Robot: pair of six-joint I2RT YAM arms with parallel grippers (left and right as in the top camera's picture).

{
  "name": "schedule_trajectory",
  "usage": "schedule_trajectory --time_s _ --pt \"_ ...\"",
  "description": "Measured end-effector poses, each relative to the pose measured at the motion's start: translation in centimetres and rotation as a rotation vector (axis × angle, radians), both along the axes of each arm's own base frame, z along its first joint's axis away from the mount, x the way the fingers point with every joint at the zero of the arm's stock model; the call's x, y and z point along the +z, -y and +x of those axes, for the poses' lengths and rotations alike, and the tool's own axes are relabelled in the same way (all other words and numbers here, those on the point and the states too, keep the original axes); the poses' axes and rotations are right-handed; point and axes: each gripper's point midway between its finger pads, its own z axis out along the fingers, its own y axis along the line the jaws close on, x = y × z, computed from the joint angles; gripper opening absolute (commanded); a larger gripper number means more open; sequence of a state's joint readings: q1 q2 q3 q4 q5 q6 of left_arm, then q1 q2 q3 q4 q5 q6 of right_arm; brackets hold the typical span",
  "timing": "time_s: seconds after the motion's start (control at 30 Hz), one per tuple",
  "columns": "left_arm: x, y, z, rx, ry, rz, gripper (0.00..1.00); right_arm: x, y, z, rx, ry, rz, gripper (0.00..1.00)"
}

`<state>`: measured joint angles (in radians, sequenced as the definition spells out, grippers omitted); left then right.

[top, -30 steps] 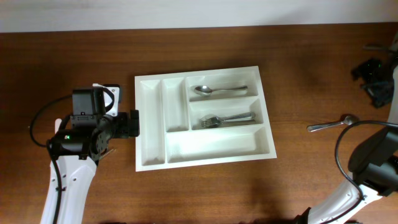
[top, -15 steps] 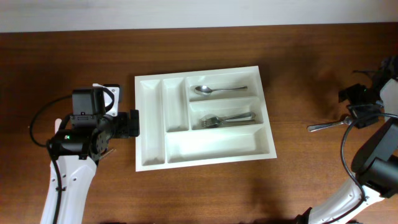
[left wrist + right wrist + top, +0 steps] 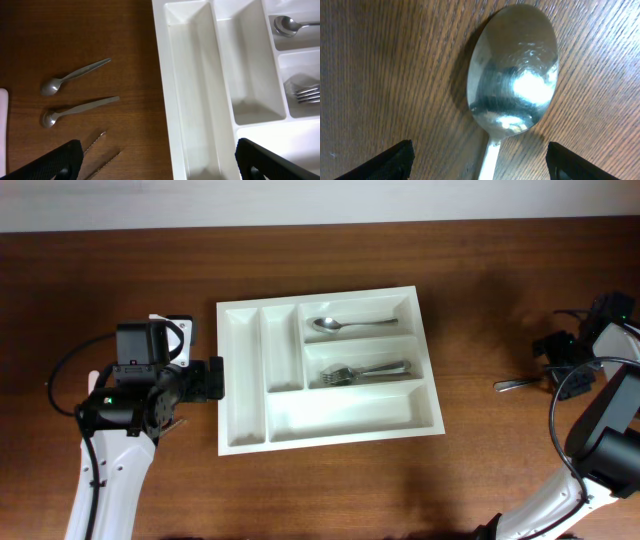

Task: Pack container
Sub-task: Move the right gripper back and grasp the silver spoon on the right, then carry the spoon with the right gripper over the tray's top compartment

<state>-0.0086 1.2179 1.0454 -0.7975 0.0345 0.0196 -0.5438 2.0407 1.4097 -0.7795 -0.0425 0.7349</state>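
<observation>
Right gripper point(image 3: 481, 161) hangs spread wide over a spoon point(image 3: 512, 70) at the overhead's right edge; left gripper point(image 3: 214, 378) gapes beside the container point(image 3: 240, 380)

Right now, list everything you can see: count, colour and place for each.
table: one, brown wood, under everything
tray: one, white, mid-table
spoon: one, silver, tray's far right compartment
forks: count unclear, silver, compartment beside that spoon's
small spoons: two, silver, table left of tray
serrated blades: two tips, silver, near the small spoons
large spoon: one, silver, table right of tray
white flat piece: one, by left arm, unidentified
left gripper: one, black, open, at tray's left edge
right gripper: one, black, open, straddling large spoon
</observation>
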Motion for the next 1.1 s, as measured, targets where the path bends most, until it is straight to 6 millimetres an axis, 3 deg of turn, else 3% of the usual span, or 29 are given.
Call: schedule_trajectory --time_s 0.27,0.4,0.8,0.93,1.1 --pt "0.0 0.0 0.0 0.000 0.000 0.000 0.99 -0.1 0.9 -0.7 -0.034 -0.022 -0.024 0.79" --pt "0.0 0.0 0.0 0.000 0.000 0.000 0.99 -0.3 1.3 -1.7 -0.059 -0.052 -0.018 0.72" --pt "0.0 0.0 0.0 0.000 0.000 0.000 0.99 -0.9 1.4 -2.5 -0.064 -0.089 -0.014 0.12" --pt "0.0 0.0 0.0 0.000 0.000 0.000 0.99 -1.0 1.4 -2.6 -0.068 -0.089 -0.013 0.04" --pt "0.0 0.0 0.0 0.000 0.000 0.000 0.99 -1.0 1.4 -2.5 -0.056 -0.090 -0.014 0.04"
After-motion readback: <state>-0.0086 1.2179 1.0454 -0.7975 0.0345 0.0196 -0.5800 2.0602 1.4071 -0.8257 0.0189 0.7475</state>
